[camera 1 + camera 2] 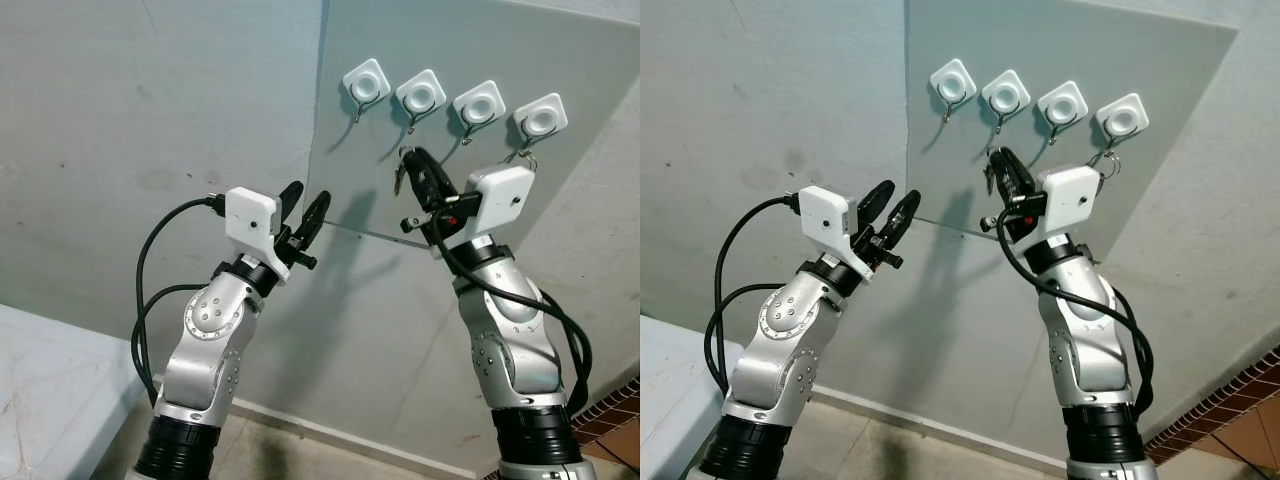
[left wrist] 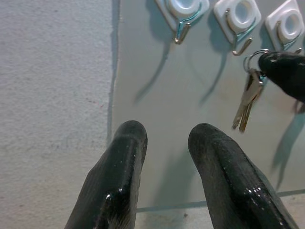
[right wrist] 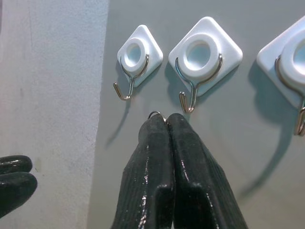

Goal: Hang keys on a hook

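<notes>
Right pincer (image 3: pixel 167 125) raised, clamped on keys (image 2: pixel 248 98) just below second hook (image 3: pixel 193 93); left pincer (image 1: pixel 305 212) apart.

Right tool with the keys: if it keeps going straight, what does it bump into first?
Probably the second white square hook from the left on the grey wall panel. The right tool, pinching the silver key ring, points just below its metal hook; depth is unclear.

Home entryway: wall hooks (image 1: pixel 454 104), tiled floor (image 1: pixel 620 425).
</notes>
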